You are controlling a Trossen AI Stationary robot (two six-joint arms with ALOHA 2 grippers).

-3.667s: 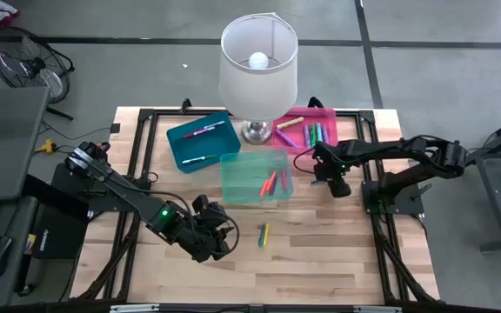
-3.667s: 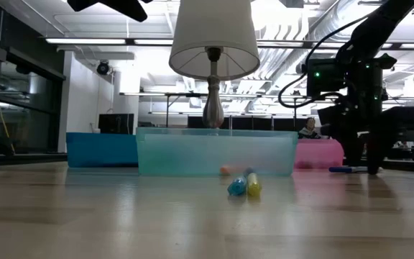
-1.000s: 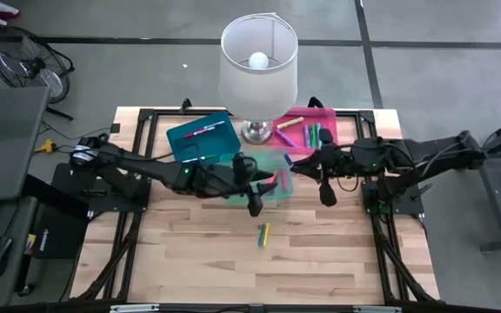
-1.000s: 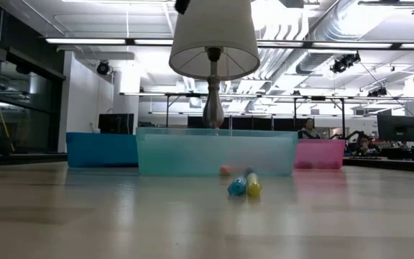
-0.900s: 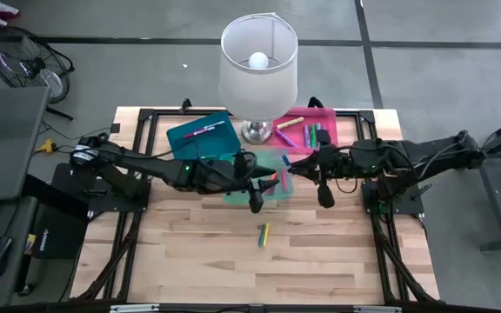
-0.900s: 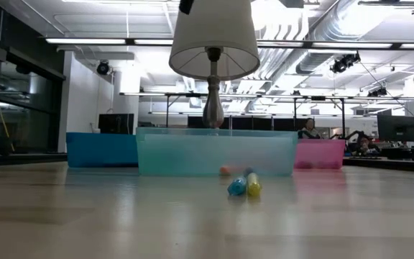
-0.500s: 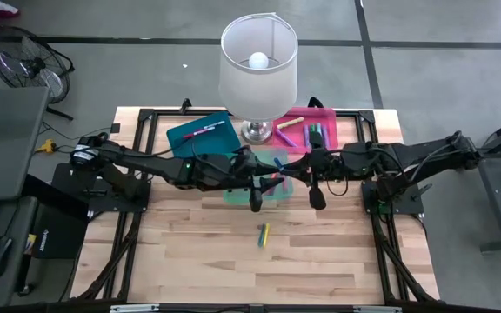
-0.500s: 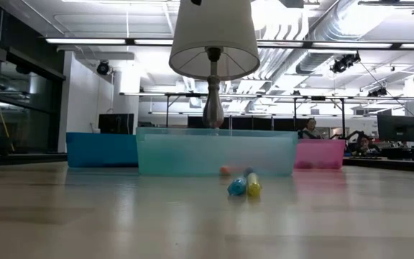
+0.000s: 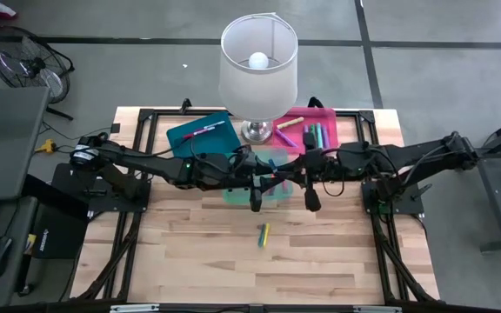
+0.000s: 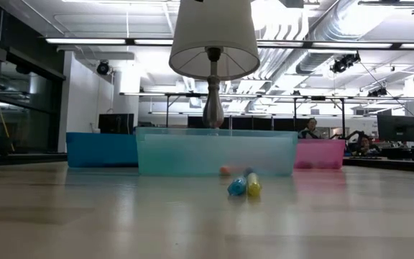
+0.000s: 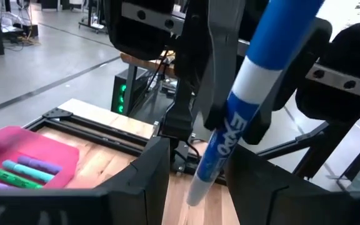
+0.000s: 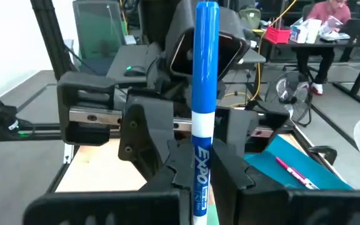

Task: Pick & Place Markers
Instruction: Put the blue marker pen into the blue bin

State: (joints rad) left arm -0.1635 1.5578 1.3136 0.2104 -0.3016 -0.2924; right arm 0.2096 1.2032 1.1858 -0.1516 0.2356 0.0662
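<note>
A light wooden table (image 9: 198, 252) stands on grey floor, a lamp (image 9: 258, 65) at its far edge. Just in front of the lamp, above the green bin (image 9: 233, 193), the right gripper (image 12: 199, 181) pinches a blue marker (image 12: 204, 94) upright; the left gripper (image 9: 255, 198) faces it, jaws spread. Two markers (image 10: 244, 185) lie nearer. Beyond the lamp are office desks (image 10: 336, 122).

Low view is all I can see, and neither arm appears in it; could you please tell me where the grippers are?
Observer: Both hang close together, facing each other, by the translucent pale-teal plastic bin.
Operator: Is either holding anything?
Observer: The right gripper is shut on a blue-and-white Expo marker.
Operator: And the left one?
Observer: The left gripper is open, its fingers either side of that marker's end.
</note>
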